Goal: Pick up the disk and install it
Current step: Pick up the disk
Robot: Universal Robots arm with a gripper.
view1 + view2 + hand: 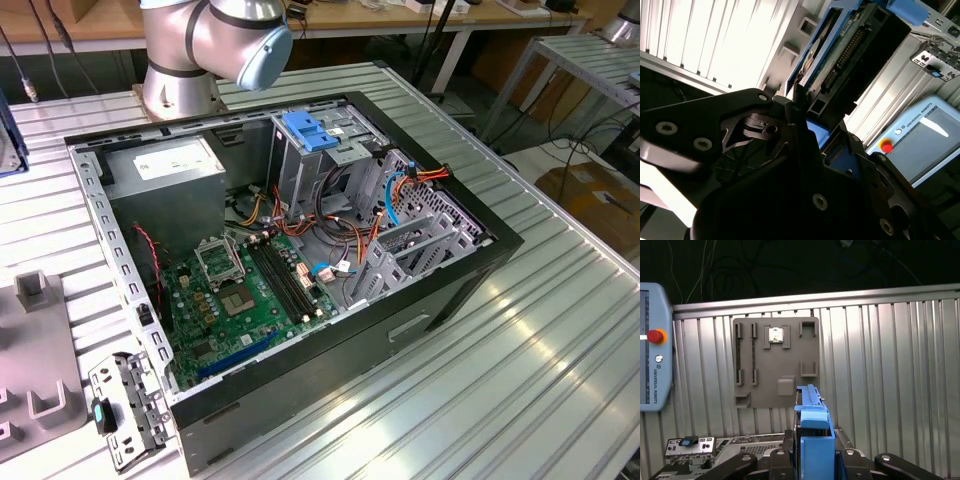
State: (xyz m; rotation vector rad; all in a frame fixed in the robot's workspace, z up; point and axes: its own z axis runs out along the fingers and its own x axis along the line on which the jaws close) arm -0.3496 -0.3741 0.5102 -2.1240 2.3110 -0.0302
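The disk (812, 432) stands edge-on between the dark fingers of my gripper (812, 460), which is shut on it; one blue side rail faces the first wrist view. In the second wrist view the disk (850, 47) shows its dark casing, a row of connector pins and a blue rail beyond the gripper (807, 127). It is lifted off the ribbed metal table (890, 365), near the grey fixture plate (775, 360). In the exterior view the open computer case (490, 250) lies on the table with its metal drive cage (340, 150) at the far side.
A blue plastic tab (308, 132) sits on top of the drive cage. The grey power-supply box (165, 175) fills the case's far corner at the exterior view's left, and cables cross its middle. A teach pendant (652, 345) and a loose metal bracket (125, 410) lie on the table.
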